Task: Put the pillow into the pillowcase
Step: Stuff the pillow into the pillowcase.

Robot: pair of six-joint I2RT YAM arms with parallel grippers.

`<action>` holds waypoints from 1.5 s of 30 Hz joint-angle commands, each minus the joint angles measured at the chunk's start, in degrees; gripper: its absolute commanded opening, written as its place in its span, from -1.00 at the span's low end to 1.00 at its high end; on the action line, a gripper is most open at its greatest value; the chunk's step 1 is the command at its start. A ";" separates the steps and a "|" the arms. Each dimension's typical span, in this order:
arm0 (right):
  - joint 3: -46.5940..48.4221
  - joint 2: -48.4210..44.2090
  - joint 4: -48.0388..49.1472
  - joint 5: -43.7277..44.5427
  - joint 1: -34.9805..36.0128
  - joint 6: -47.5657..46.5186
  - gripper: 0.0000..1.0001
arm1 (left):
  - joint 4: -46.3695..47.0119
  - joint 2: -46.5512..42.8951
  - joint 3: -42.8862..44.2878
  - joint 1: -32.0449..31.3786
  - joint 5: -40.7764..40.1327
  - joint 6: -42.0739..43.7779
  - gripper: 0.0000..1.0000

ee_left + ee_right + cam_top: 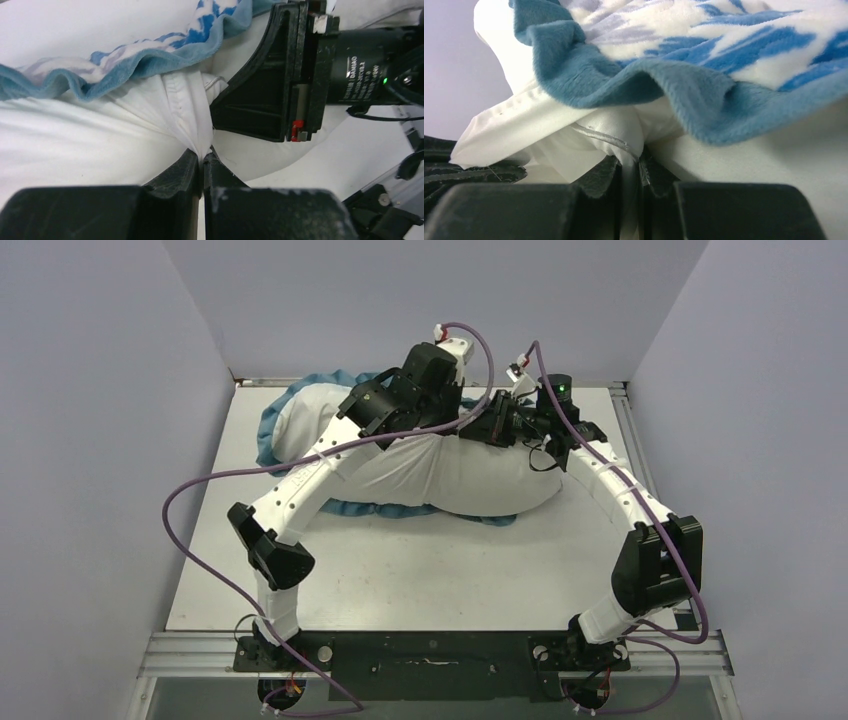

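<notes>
Nearest, the left fingers point(180, 172) and right fingers point(599, 175) are each clamped on white cloth, seemingly the pillowcase point(210, 15) lining, directly under its blue ruffle point(624, 85). Beyond, the pillow point(450, 475) lies lengthwise left-to-right across the far table point(400, 570), mostly leftward of both grips.

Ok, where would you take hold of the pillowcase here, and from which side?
Grip the pillowcase by its blue ruffled edge, I'd say, coming from the arms' side. That hem lies draped in loose waves over the pillow, just beyond where the left gripper and right gripper pinch the pillowcase's white fabric, so a finger could likely slip under a lifted fold.
</notes>
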 commanded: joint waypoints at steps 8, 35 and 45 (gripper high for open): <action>-2.73 -2.04 17.65 -4.91 3.58 9.36 -0.89 | 31.76 1.81 6.99 3.60 38.83 -24.28 -1.00; -7.03 0.79 12.62 2.46 -1.03 16.49 -0.76 | 25.42 -5.72 -13.61 13.32 39.19 -28.50 -1.00; 15.30 12.80 -2.86 13.98 2.41 4.22 -0.07 | 15.74 2.17 -3.41 15.83 36.99 -27.70 -1.00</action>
